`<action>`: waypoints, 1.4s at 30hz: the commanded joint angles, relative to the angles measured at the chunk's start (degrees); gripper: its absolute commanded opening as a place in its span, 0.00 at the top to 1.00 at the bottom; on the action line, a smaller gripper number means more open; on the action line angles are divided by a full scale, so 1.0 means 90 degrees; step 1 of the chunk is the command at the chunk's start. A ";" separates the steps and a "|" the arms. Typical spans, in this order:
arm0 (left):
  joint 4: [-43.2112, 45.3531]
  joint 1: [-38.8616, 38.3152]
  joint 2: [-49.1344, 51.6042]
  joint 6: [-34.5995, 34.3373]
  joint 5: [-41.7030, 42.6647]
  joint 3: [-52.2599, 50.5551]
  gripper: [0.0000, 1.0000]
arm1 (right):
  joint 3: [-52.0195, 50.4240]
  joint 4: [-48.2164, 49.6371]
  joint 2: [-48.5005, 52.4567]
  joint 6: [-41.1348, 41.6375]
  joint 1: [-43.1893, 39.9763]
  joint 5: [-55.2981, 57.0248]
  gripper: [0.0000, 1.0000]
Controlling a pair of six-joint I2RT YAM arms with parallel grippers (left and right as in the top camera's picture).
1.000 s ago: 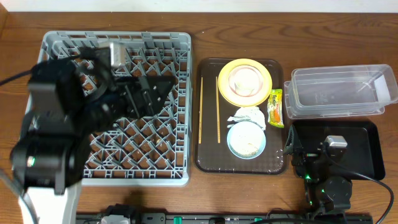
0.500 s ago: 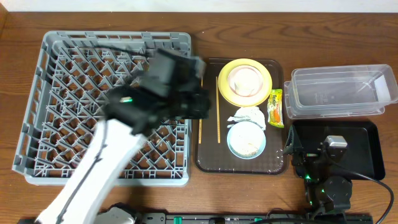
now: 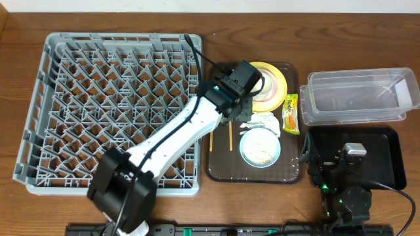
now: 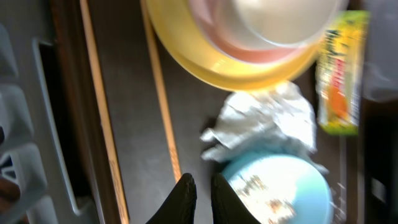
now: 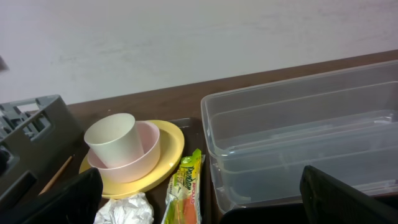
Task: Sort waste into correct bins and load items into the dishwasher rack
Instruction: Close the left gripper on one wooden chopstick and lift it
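My left gripper (image 3: 236, 113) hangs over the brown tray (image 3: 252, 174), between the yellow plate (image 3: 279, 88) and the light blue bowl (image 3: 260, 147). In the left wrist view its fingers (image 4: 186, 190) stand nearly together with nothing between them, beside a chopstick (image 4: 158, 93) and the bowl (image 4: 280, 186) with rice scraps. The crumpled napkin (image 4: 267, 121) and snack wrapper (image 4: 339, 74) lie close by. A cream cup (image 5: 112, 140) sits in a pale bowl (image 5: 134, 163) on the plate. My right gripper (image 5: 200, 177) is wide open and empty above the black bin (image 3: 380, 157).
The grey dishwasher rack (image 3: 111, 111) fills the left side, with my left arm stretched across its near right corner. The clear bin (image 3: 357, 95) stands at the back right, above the black one. A second chopstick (image 3: 211, 115) lies along the tray's left edge.
My left arm has swung right from over the rack to over the tray, and its jaws have closed. The right arm has not moved.
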 commanded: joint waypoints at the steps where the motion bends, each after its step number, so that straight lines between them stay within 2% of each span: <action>1: 0.0053 0.0104 0.0257 -0.0078 -0.0299 0.0097 0.86 | -0.0007 -0.0024 -0.0007 -0.0029 -0.0036 0.0063 0.01; 6: 0.0279 0.0109 0.0661 -0.0049 -0.0313 0.0097 0.83 | -0.0007 -0.0024 -0.0007 -0.0027 -0.0036 0.0063 0.01; 9: 0.0372 0.0121 0.0860 -0.0051 -0.0646 0.0095 0.83 | -0.0007 -0.0022 -0.0007 -0.0029 -0.0036 0.0063 0.01; 15: 0.0566 0.0131 0.1248 0.0049 -0.0845 0.0095 0.71 | -0.0007 -0.0022 -0.0007 -0.0029 -0.0036 0.0063 0.01; 20: 0.0777 0.0131 0.1511 0.0265 -0.0840 0.0095 0.68 | -0.0007 -0.0024 -0.0007 -0.0029 -0.0036 0.0063 0.01; 26: 0.0828 0.0131 0.1773 0.0498 -0.0843 0.0092 0.68 | -0.0007 -0.0024 -0.0007 -0.0029 -0.0036 0.0063 0.01; 39: 0.1086 0.0131 0.2203 0.0500 -0.0845 0.0005 0.69 | -0.0007 -0.0022 -0.0007 -0.0029 -0.0036 0.0061 0.01; 42: 0.1081 0.0131 0.2205 0.0500 -0.0845 -0.0017 0.74 | -0.0007 -0.0022 -0.0007 -0.0029 -0.0036 0.0061 0.01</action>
